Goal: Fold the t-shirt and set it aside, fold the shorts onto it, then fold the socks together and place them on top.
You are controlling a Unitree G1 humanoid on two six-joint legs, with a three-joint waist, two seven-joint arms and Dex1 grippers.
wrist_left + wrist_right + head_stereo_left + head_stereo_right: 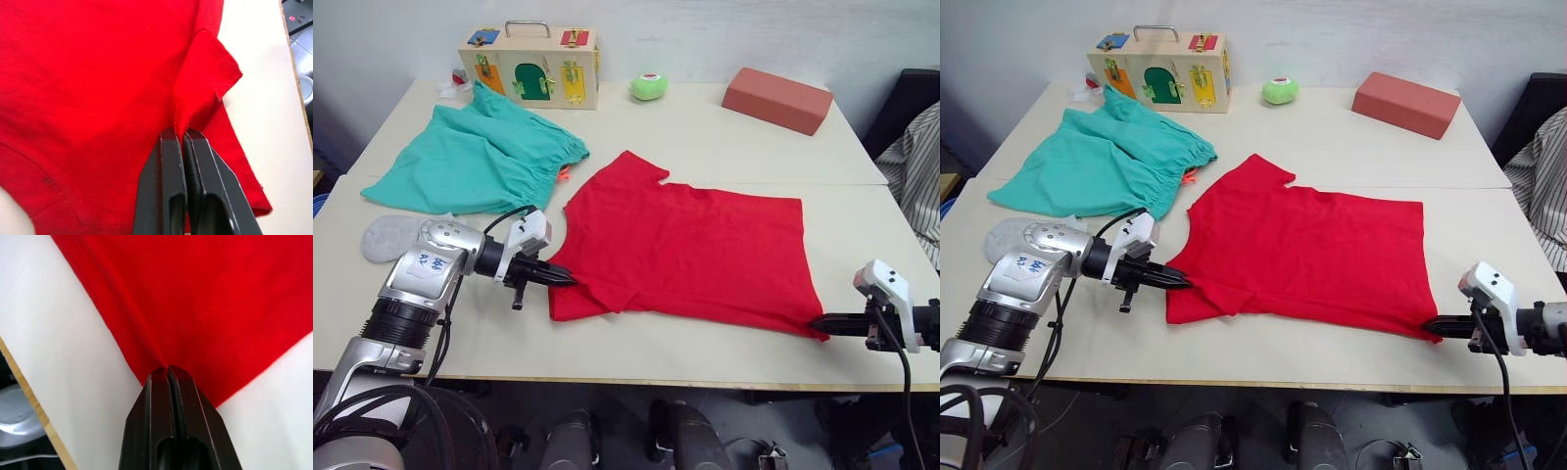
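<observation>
I see the t-shirt (690,250) spread flat at table (724,147) centre. My left gripper (570,279), at its 9 o'clock edge, pinches the near sleeve fold; my right gripper (815,322), at 4 o'clock, clamps the hem corner. The shorts (475,157) lie at 10 o'clock, the socks (391,237) beside the left arm.

Red t-shirt (690,245) flat beside teal shorts (475,157)

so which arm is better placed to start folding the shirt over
Left, probably. Its gripper pinches the t-shirt at the near sleeve, where cloth is already doubled over. The right gripper pinches only the near hem corner.
</observation>
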